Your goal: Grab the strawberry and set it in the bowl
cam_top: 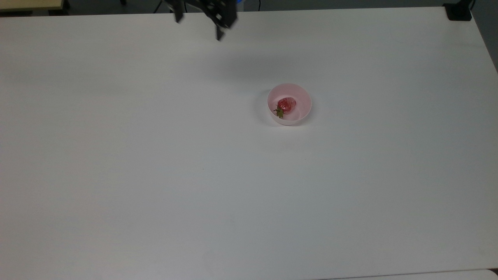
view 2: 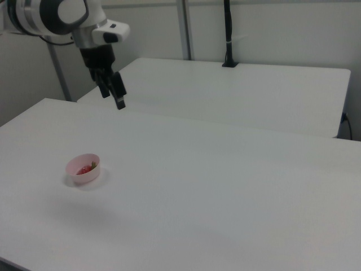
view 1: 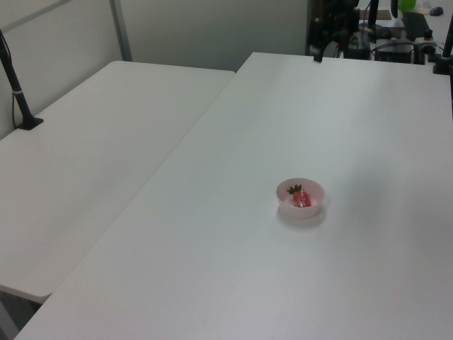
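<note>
Strawberry lying inside the pink bowl, right of centre in the top view, leafy cap toward the lower left. Bowl on the white table, at the left in the right view. Gripper at the upper edge of the top view, well apart from the bowl, fingers spread and holding nothing.

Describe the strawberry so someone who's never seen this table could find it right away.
On the big white table sits a small pale pink bowl, right of centre in the top view. The strawberry lies inside it: glossy red with a green leafy cap, the one vividly coloured thing there.
</note>
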Available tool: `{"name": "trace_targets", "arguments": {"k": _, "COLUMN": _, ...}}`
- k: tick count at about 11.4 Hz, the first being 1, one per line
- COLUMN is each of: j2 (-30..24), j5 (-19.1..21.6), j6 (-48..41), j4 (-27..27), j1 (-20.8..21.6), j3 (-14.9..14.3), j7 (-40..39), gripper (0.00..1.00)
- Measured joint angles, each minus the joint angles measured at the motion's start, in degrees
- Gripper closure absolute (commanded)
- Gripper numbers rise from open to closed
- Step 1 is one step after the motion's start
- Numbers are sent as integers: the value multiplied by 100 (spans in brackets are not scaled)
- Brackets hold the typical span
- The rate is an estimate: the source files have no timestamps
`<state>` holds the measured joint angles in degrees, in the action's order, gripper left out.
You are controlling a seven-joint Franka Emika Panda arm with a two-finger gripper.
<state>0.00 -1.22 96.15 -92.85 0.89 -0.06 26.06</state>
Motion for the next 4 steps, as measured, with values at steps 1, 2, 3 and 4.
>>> {"name": "trace_targets", "arguments": {"k": 1, "j2": -65, "j5": -5, "j6": -64, "j4": 87, "j1": 1, "j3": -188, "j7": -548, "gripper": 0}}
{"name": "trace_targets", "arguments": {"k": 2, "j2": -106, "j5": -5, "j6": -66, "j4": 122, "j1": 12, "j3": -360, "j7": -1134, "gripper": 0}}
{"name": "trace_targets", "arguments": {"k": 3, "j2": -117, "j5": -5, "j6": -66, "j4": 154, "j1": 32, "j3": -499, "j7": -1487, "gripper": 0}}
{"name": "trace_targets", "arguments": {"k": 4, "j2": -117, "j5": -5, "j6": -66, "j4": 186, "j1": 54, "j3": -585, "j7": -1641, "gripper": 0}}
